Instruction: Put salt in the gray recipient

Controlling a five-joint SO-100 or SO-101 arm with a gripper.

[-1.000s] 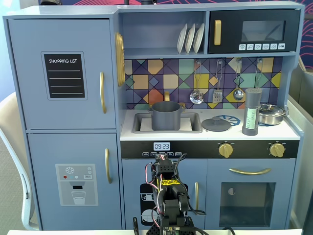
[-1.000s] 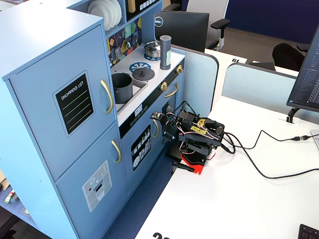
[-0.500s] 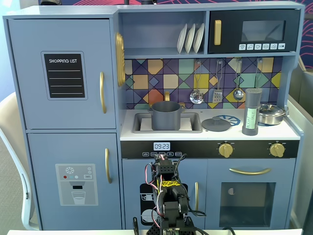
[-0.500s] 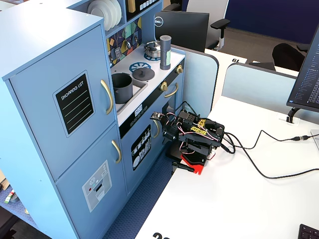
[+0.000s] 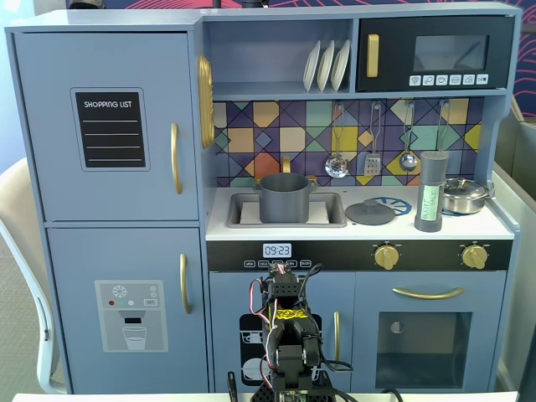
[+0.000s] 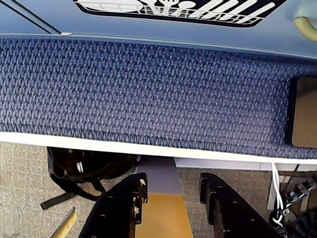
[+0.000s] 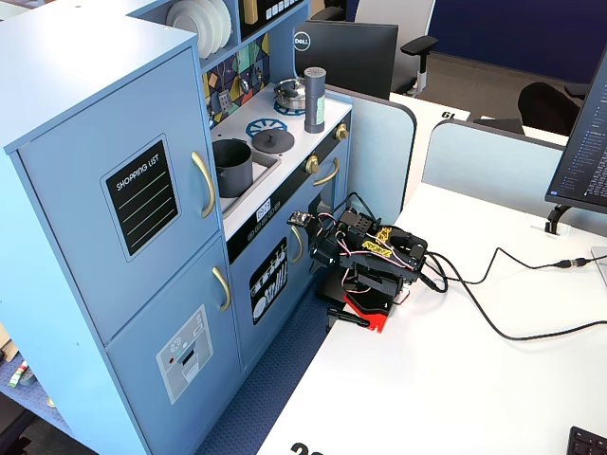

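The salt (image 5: 431, 191) is a tall slim gray shaker with a pale green label. It stands upright on the right of the toy kitchen counter, beside the stove, and also shows as the salt (image 7: 314, 100). The gray recipient (image 5: 285, 198), a matte pot with side handles, sits in the sink as well as in the other fixed view (image 7: 232, 166). My arm (image 5: 285, 335) is folded low on the white desk in front of the kitchen, well below the counter. In the wrist view my gripper (image 6: 172, 183) points down past the desk edge, open, with nothing between its fingers.
A flat gray lid (image 5: 370, 213) lies between the sink and the salt. A shiny steel pan (image 5: 465, 195) stands behind the salt. A blue fabric partition (image 6: 148, 89) runs below the kitchen front. A black bag (image 6: 89, 166) lies on the floor. Cables (image 7: 512, 284) trail across the desk.
The folded arm has shifted very slightly. The salt, the pot and everything else stand where they were.
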